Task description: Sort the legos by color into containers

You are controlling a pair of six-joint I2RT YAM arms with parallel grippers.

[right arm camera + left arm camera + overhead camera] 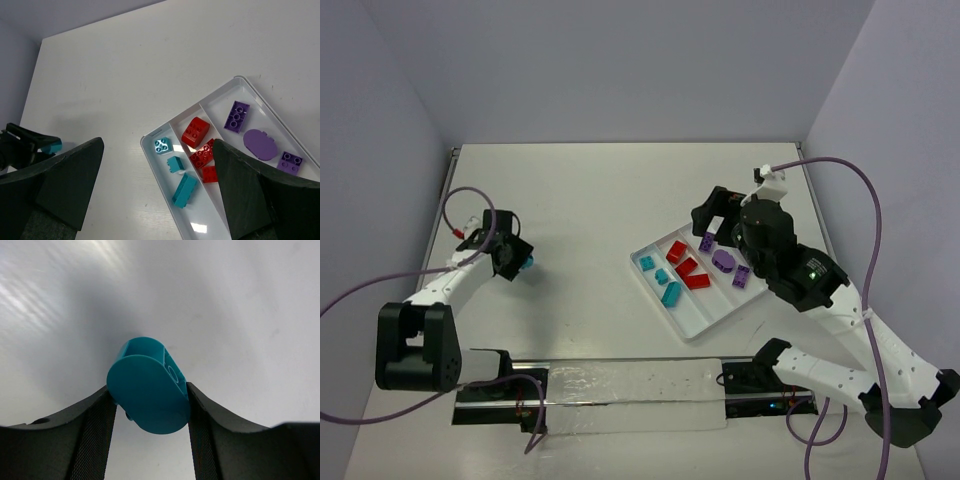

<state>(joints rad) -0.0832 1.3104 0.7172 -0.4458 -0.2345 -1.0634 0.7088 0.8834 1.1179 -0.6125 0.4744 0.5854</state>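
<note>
My left gripper [516,261] is at the left of the table, shut on a rounded teal lego [149,392], which also shows in the top view [527,265]. Both pads [97,435] press its sides, low over the bare table. The white tray [698,327] lies right of centre. Its left compartment holds three teal legos [661,276], the middle one three red legos [688,267], the right one three purple legos [723,261]. My right gripper [157,146] is open and empty, high above the tray [200,222]. It shows at the tray's far end in the top view [717,222].
A clear plastic sheet [630,395] lies along the near edge between the arm bases. Purple cables [460,200] loop beside each arm. Grey walls close the table at the back and sides. My left gripper [25,150] shows at the left edge of the right wrist view.
</note>
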